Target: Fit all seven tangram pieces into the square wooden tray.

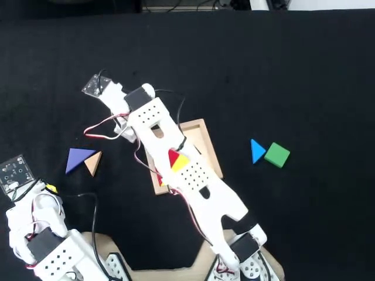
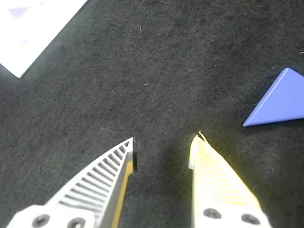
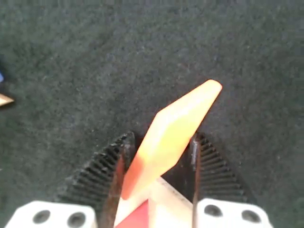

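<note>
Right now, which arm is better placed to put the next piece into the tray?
Probably the right. The right gripper is closing on an orange piece, and that arm stretches across the wooden tray. The left gripper is open and empty above the cloth, beside a purple triangle.

Two arms are working at one table covered by one black cloth point(image 1: 293, 70): one left arm point(image 1: 53, 252) and one right arm point(image 1: 196, 178). Each is carrying one gripper, making two: the left gripper point(image 2: 161, 152) and the right gripper point(image 3: 159, 147). One square wooden tray point(image 1: 206, 146) is lying on the cloth. Seven tangram pieces are showing in all. Four are lying loose: one purple triangle point(image 1: 78, 158), one tan triangle point(image 1: 94, 164), one blue triangle point(image 1: 256, 150) and one green square point(image 1: 277, 155). Two more, one red piece point(image 1: 173, 157) and one yellow piece point(image 1: 181, 163), are showing at the tray, and one orange piece point(image 3: 173, 128) is sitting between the jaws of the right gripper.
</note>
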{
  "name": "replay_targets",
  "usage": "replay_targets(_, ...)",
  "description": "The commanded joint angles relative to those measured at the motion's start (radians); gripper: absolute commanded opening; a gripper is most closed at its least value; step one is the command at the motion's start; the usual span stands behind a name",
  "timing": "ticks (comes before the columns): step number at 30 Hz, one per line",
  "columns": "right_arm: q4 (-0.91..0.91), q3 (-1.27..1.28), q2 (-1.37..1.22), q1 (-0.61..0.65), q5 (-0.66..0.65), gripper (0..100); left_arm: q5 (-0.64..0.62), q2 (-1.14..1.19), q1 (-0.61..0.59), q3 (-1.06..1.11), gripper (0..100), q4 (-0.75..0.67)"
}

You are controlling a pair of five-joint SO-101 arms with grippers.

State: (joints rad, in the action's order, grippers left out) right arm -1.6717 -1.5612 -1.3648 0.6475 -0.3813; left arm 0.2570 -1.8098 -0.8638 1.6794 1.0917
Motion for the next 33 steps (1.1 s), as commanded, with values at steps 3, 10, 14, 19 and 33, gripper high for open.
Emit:
replay_targets(3, 0.034, -0.070, 0.008, -0.049, -0.012, 17.3, 0.005, -0.009, 0.016, 0.016, 20, -0.015)
replay_targets(10, 0.094, -0.027, 0.008, -0.086, -0.011, 1.7, 0.006, -0.009, 0.016, 0.016, 20, -0.015)
replay_targets(14, 0.058, -0.073, 0.024, -0.089, -0.005, 1.1, 0.006, -0.009, 0.016, 0.016, 20, -0.015)
replay_targets(19, -0.101, -0.094, 0.145, -0.091, -0.002, 1.1, 0.005, -0.009, 0.016, 0.016, 20, -0.017)
replay_targets(33, -0.089, 0.852, 1.040, -0.284, 0.150, 1.1, 0.005, -0.009, 0.031, 0.016, 20, -0.018)
